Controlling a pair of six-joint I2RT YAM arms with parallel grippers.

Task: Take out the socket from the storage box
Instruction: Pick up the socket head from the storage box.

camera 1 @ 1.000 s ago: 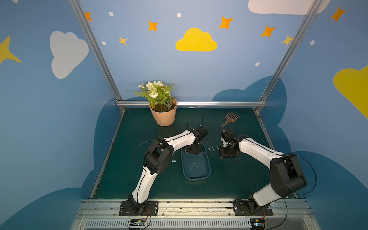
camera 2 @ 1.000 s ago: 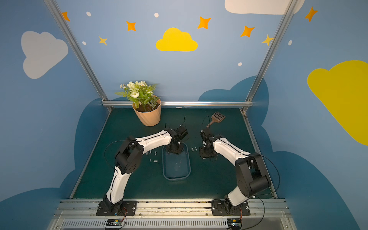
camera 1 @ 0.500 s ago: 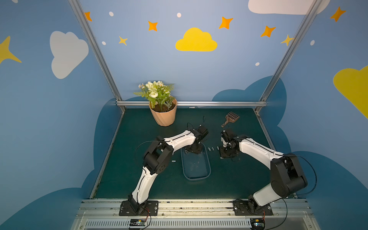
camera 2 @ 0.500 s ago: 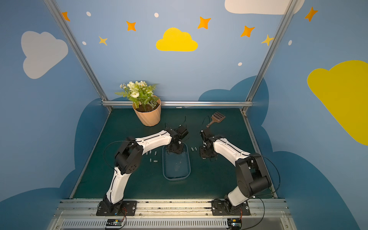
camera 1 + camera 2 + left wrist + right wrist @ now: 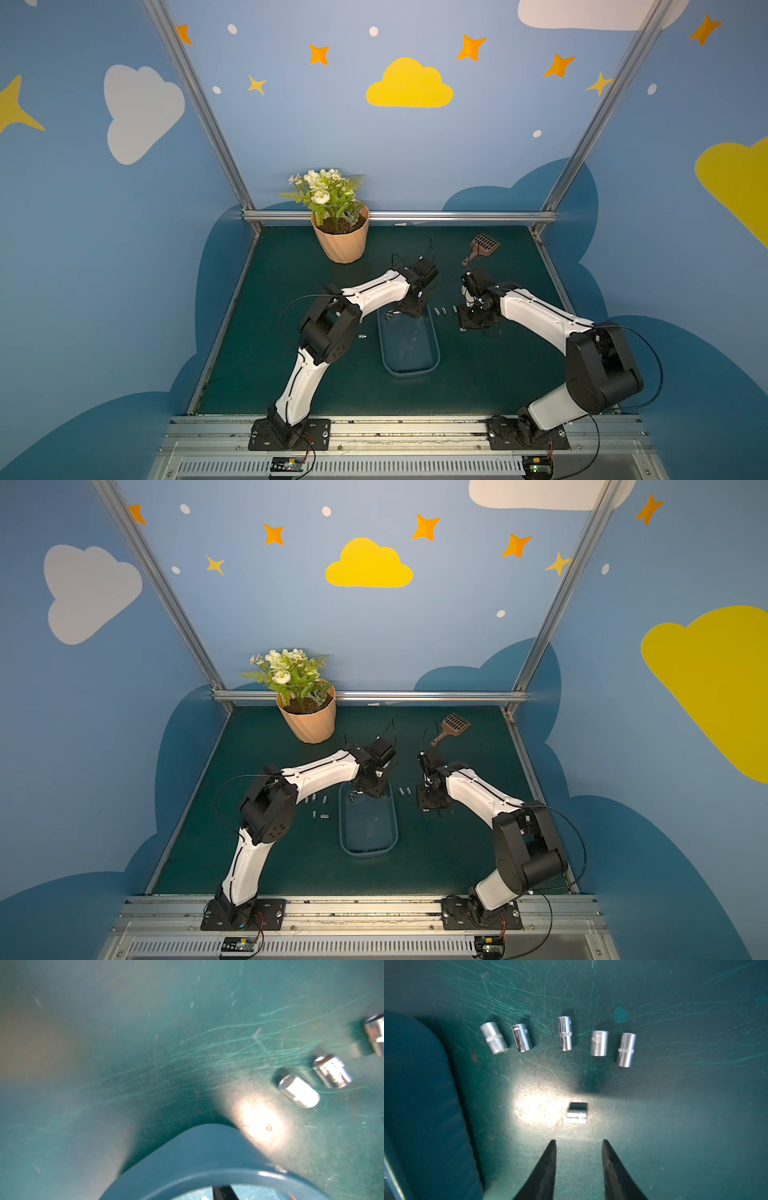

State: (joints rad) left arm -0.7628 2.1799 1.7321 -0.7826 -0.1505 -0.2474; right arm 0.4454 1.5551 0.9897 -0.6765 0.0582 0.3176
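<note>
In the middle of the green tabletop [image 5: 291, 291], between the two arms, the storage box [image 5: 409, 353]: blue, long and low, with round corners. At its far end, the left fingers [image 5: 224, 1193], pointing down into the box just past the rim. Only one dark tip in the left wrist view, so no telling if wide or narrow, or if holding anything. Inside the box, at the far left corner and right by those fingers, some tiny shiny bits [image 5: 352, 797], too small to name for sure. On the right of the box, out on the tabletop, a row of five sockets [image 5: 565, 1033], small and silver, all on their sides, near each other but not touching. A bit apart from the row, a lone socket [image 5: 576, 1116], just in front of the right fingers [image 5: 548, 1167]. Right fingers a little way apart, with nothing between them and not touching the lone socket. On the left of the box, a small bunch of sockets [image 5: 314, 798], near the box but not touching it. Far back on the left, a peach flowerpot [image 5: 340, 245] with white flowers and green leaves. Far back on the right, a brown scoop [image 5: 484, 244] with slots, flat on the tabletop.
</note>
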